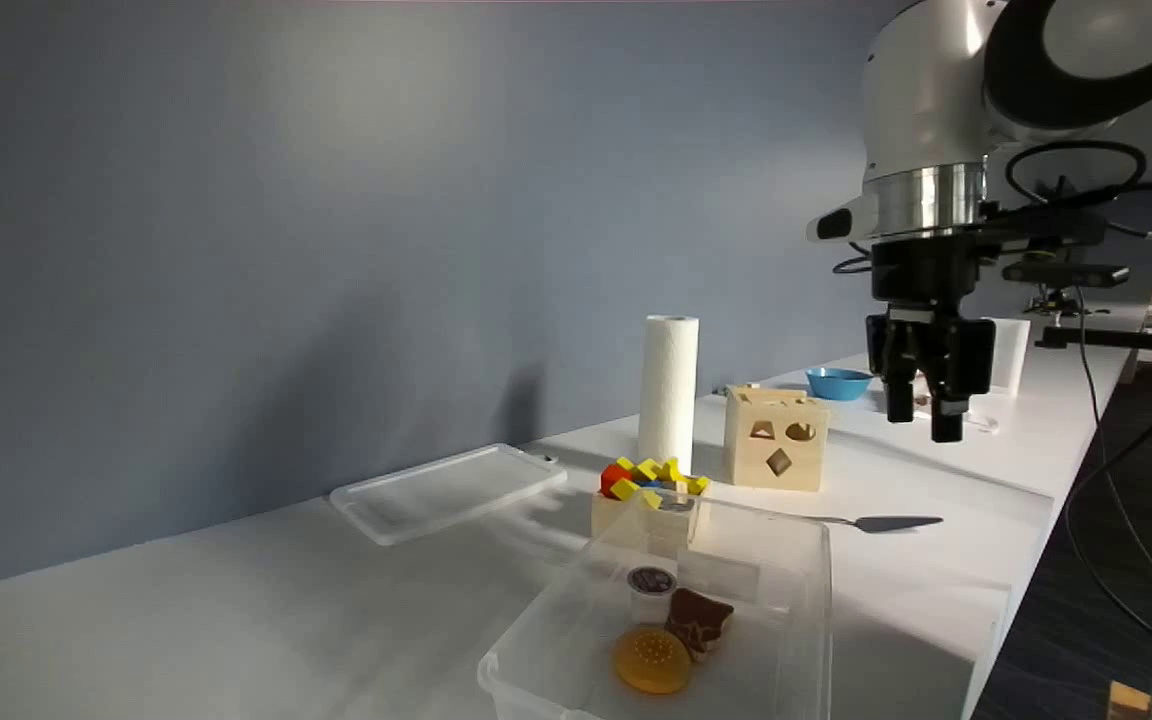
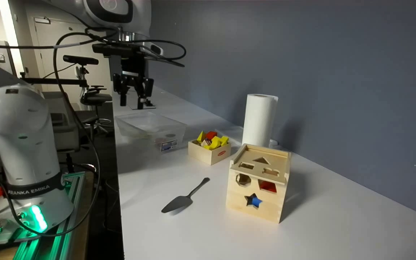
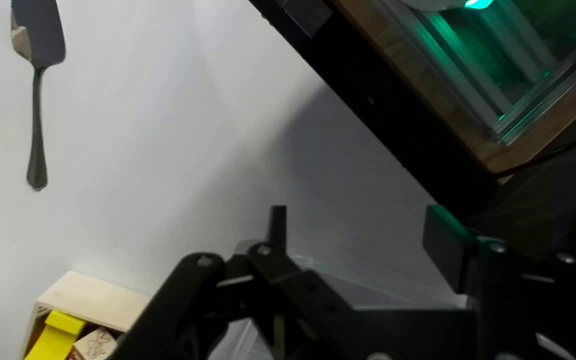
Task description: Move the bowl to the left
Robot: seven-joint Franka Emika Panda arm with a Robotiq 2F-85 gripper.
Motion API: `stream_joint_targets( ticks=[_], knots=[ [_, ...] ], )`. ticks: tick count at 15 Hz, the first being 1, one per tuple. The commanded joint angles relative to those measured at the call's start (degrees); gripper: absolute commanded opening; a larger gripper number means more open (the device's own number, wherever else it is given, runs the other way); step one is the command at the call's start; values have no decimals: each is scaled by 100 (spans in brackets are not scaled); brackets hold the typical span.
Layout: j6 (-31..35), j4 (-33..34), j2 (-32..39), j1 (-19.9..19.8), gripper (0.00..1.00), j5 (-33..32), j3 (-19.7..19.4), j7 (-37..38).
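A clear squarish plastic container (image 1: 786, 610) sits on the white table close to an exterior view's camera. An orange bun, a dark brown piece and a small white cup show in it. It stands beyond the block box in the other exterior view (image 2: 176, 127). In the wrist view only part of its rim (image 3: 354, 285) shows; the gripper's linkage hides the rest. My gripper is open and empty, high above the table, in both exterior views (image 1: 923, 420) (image 2: 132, 103). Its spread fingers also show in the wrist view (image 3: 360, 224).
A wooden box of coloured blocks (image 2: 208, 154) stands beside the clear container. A paper roll (image 1: 668, 400), a wooden shape sorter (image 1: 776, 440), a cake server (image 2: 182, 201), a flat clear tray (image 1: 451, 490) and a small blue round bowl (image 1: 838, 384) are also on the table, along a grey wall.
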Motion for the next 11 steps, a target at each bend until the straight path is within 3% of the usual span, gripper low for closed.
stream_joint_targets(
  ticks=[1,6,7,11],
  knots=[
    [-505,-64,-366,239,99,63,-308,-1025],
    [-134,-112,-831,92,100,-52,-476,-1859],
    [-256,-5,-478,53,100,43,-311,-1598],
    [-233,-10,-673,39,100,44,-391,-1793]
  ],
)
